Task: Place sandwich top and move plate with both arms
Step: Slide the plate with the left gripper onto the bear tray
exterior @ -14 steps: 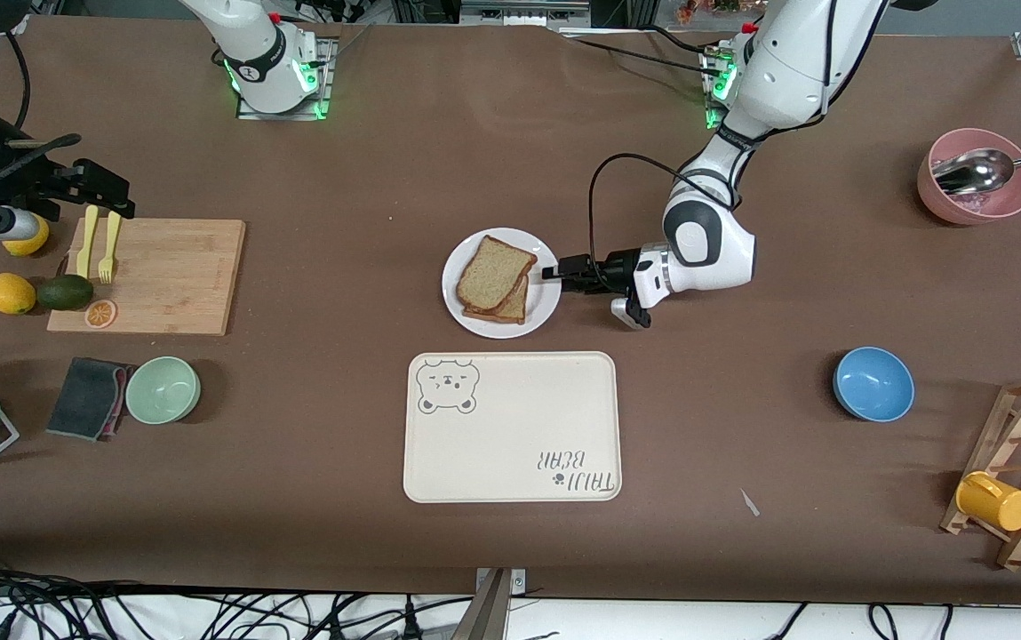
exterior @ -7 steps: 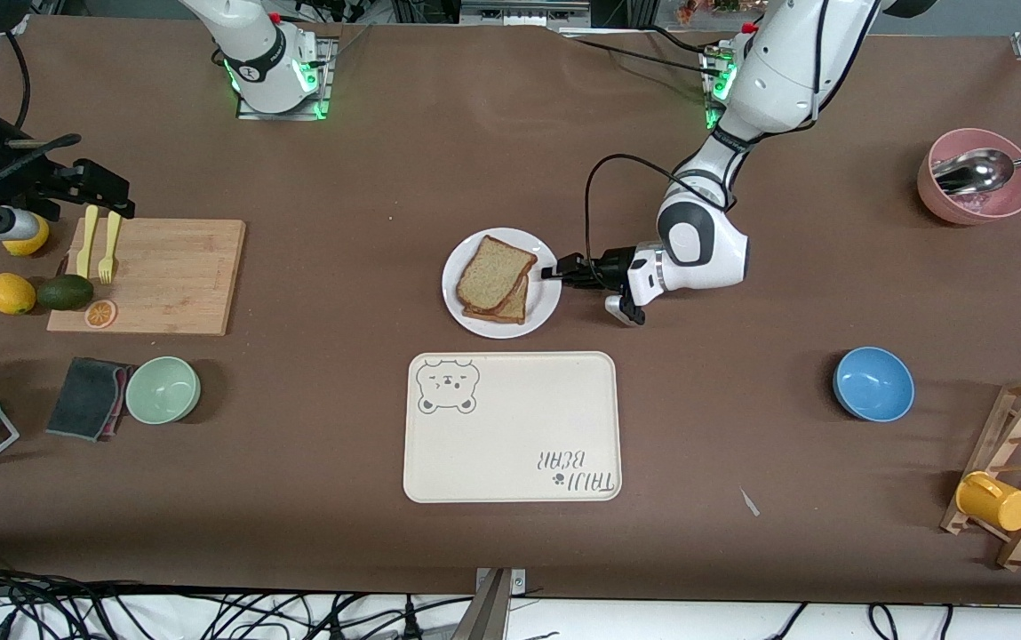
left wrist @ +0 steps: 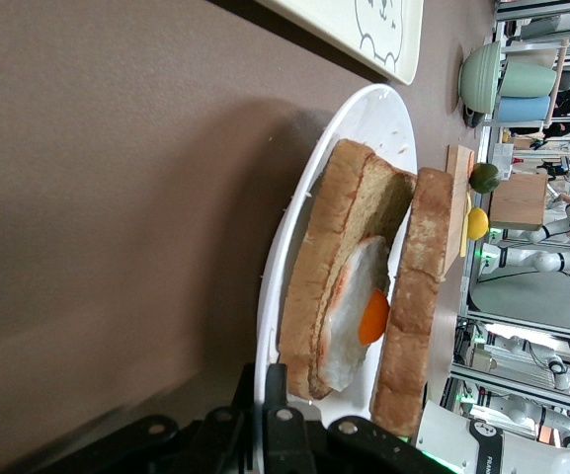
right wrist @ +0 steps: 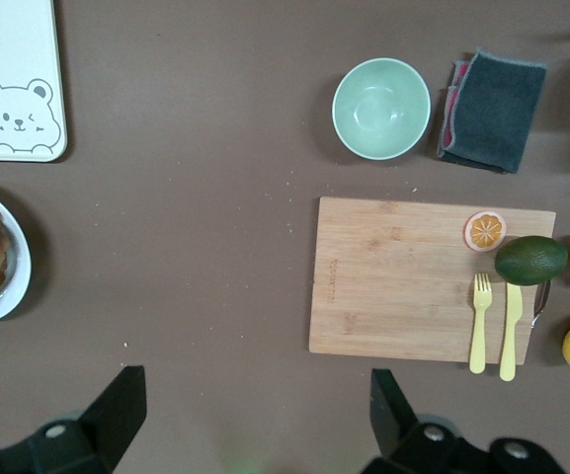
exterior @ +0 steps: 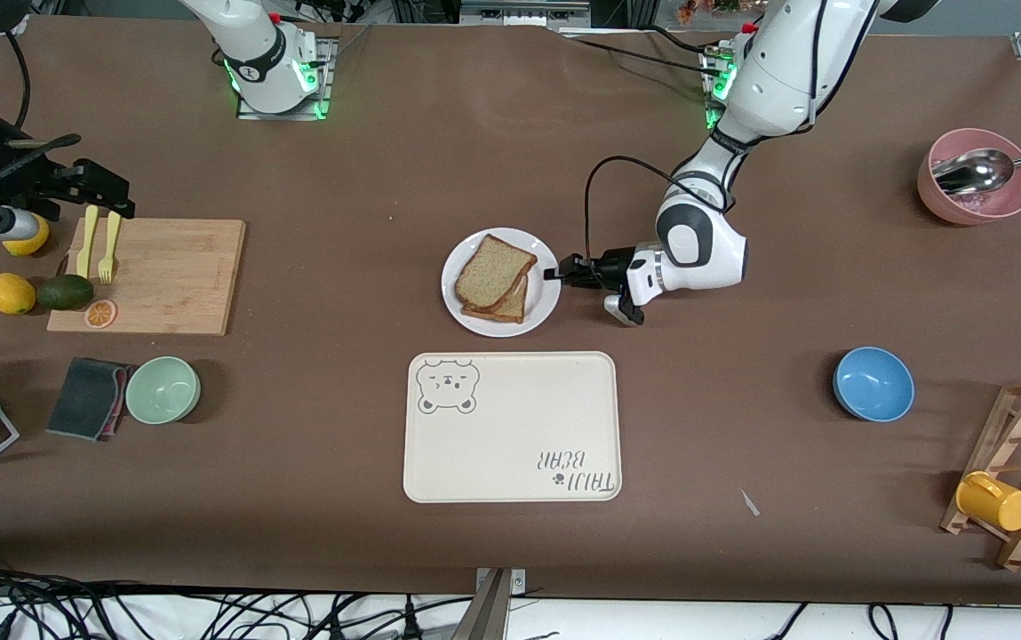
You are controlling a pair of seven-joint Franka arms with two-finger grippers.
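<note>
Front view: our left gripper (exterior: pixel 553 273) is clamped on the plate (exterior: pixel 500 323) rim, frame centre; top (exterior: pixel 494 271) already on the egg slice. We judge plate-move step: right arm need not come grip too.
Left wrist: 2 slices, 1 egg (left wrist: pixel 356 316).
Right wrist: right gripper (right wrist: pixel 255 410) spread wide, empty, waiting above the board (right wrist: pixel 403 286); 1 plate, 1 tray (right wrist: pixel 13 59).

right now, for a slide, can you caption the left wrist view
Left end effector shut on the plate rim, sandwich top leaning over the fried-egg slice.

tan sandwich top (exterior: pixel 494 270) lies askew on white plate (exterior: pixel 546 309).
</note>
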